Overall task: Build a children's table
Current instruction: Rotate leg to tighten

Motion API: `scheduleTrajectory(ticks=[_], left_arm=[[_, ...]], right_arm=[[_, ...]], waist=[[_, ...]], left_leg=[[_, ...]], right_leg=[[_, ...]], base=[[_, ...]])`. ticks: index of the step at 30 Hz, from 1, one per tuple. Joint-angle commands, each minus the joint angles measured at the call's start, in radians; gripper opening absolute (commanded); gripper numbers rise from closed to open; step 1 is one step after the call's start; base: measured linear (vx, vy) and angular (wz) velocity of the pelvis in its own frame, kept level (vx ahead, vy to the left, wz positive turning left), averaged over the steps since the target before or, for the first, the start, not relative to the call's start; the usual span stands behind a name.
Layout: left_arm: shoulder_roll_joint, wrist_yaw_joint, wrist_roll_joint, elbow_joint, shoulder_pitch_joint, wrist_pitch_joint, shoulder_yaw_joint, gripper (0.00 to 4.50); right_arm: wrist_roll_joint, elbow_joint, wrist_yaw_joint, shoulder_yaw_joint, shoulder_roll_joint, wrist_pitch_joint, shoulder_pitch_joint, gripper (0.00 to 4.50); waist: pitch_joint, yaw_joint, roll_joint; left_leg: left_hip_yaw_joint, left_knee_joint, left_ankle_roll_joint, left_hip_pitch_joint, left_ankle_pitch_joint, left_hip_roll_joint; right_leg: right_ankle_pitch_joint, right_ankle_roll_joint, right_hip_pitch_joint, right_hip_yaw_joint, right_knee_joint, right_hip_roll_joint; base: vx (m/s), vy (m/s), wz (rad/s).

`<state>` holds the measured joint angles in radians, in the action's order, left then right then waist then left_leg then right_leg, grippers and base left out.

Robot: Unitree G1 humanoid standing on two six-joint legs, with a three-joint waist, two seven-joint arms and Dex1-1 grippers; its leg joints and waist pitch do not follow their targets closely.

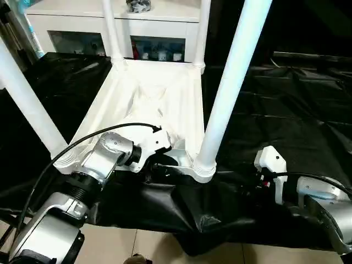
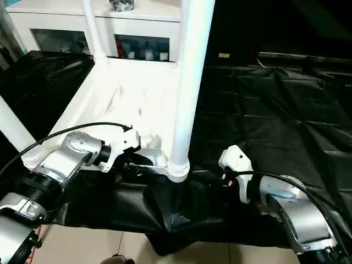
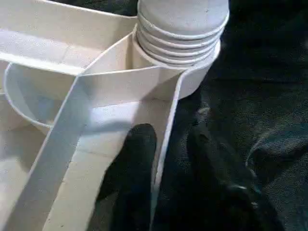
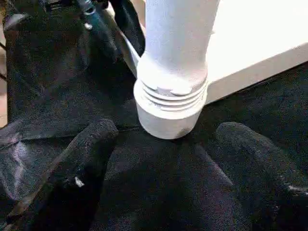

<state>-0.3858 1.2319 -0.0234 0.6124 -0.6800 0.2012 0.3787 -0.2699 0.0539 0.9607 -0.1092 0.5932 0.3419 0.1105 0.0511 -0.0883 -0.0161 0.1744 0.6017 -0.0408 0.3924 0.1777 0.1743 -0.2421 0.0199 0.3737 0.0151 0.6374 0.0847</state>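
The children's table lies upside down on a black sheet, its white ribbed tabletop facing up. All the legs I see stand in corner sockets: a near right leg, a near left leg and two far legs. My left gripper straddles the tabletop's near rim wall beside the near right socket. One finger is inside against the wall, the other a little off it outside. My right gripper stands open on the sheet, facing that socket's threaded base, holding nothing.
A white cabinet with glass doors stands just behind the table's far edge. The crumpled black sheet spreads wide to the right. Its front edge hangs over pale floor tiles close to my arms.
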Motion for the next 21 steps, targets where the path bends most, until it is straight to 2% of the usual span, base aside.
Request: scheduleTrajectory(ticks=[1, 4, 5, 11, 18, 19, 21], left_arm=[[-0.009, 0.009, 0.005, 0.008, -0.003, 0.001, -0.008, 0.93], [-0.012, 0.014, 0.009, 0.012, -0.004, 0.001, -0.009, 0.8], [-0.013, 0.016, 0.01, 0.013, -0.004, 0.002, -0.008, 0.58], [-0.039, 0.023, 0.05, 0.02, -0.001, -0.009, 0.023, 0.12], [-0.067, 0.047, 0.078, 0.003, 0.021, -0.019, 0.048, 0.05], [-0.068, 0.048, 0.073, -0.006, 0.027, -0.007, 0.044, 0.05], [-0.055, 0.034, 0.03, -0.042, 0.041, 0.066, 0.006, 0.05]], right_arm=[[0.0, -0.007, 0.003, -0.004, 0.008, -0.005, 0.009, 3.79], [0.0, -0.007, 0.005, -0.005, 0.008, -0.005, 0.009, 3.79], [0.0, -0.007, 0.005, -0.005, 0.008, -0.005, 0.009, 3.79], [0.004, -0.012, 0.009, -0.005, 0.005, -0.007, 0.012, 3.79], [0.006, -0.016, 0.012, -0.006, 0.003, -0.009, 0.017, 3.79], [0.006, -0.017, 0.012, -0.006, 0.002, -0.009, 0.02, 3.79], [0.0, -0.019, 0.009, -0.001, -0.004, -0.007, 0.026, 3.79]], waist=[[-0.064, -0.001, 0.008], [-0.064, 0.0, 0.007], [-0.064, 0.0, 0.007], [-0.064, 0.004, 0.006], [-0.061, 0.018, 0.008], [-0.06, 0.019, 0.012], [-0.058, 0.023, 0.011]], left_leg=[[-0.014, -0.068, 0.069, -0.024, 0.147, 0.049], [-0.014, -0.068, 0.068, -0.024, 0.15, 0.049], [-0.014, -0.069, 0.068, -0.024, 0.149, 0.049], [-0.014, -0.068, 0.073, -0.023, 0.135, 0.049], [-0.014, -0.071, 0.069, -0.022, 0.158, 0.049], [-0.014, -0.072, 0.067, -0.022, 0.167, 0.048], [-0.014, -0.073, 0.064, -0.023, 0.173, 0.049]], right_leg=[[0.059, -0.287, -0.037, -0.024, -0.072, 0.054], [0.055, -0.287, -0.036, -0.023, -0.072, 0.054], [0.053, -0.286, -0.037, -0.024, -0.073, 0.054], [0.078, -0.288, -0.037, -0.023, -0.071, 0.054], [0.044, -0.294, -0.038, -0.023, -0.074, 0.055], [0.02, -0.292, -0.038, -0.022, -0.076, 0.055], [-0.004, -0.292, -0.037, -0.023, -0.078, 0.056]], base=[[0.0, 0.0, 0.0], [0.0, 0.0, 0.0], [0.0, 0.0, 0.0], [0.0, 0.0, 0.0], [0.0, 0.0, 0.0], [0.0, 0.0, 0.0], [0.0, 0.0, 0.0]])
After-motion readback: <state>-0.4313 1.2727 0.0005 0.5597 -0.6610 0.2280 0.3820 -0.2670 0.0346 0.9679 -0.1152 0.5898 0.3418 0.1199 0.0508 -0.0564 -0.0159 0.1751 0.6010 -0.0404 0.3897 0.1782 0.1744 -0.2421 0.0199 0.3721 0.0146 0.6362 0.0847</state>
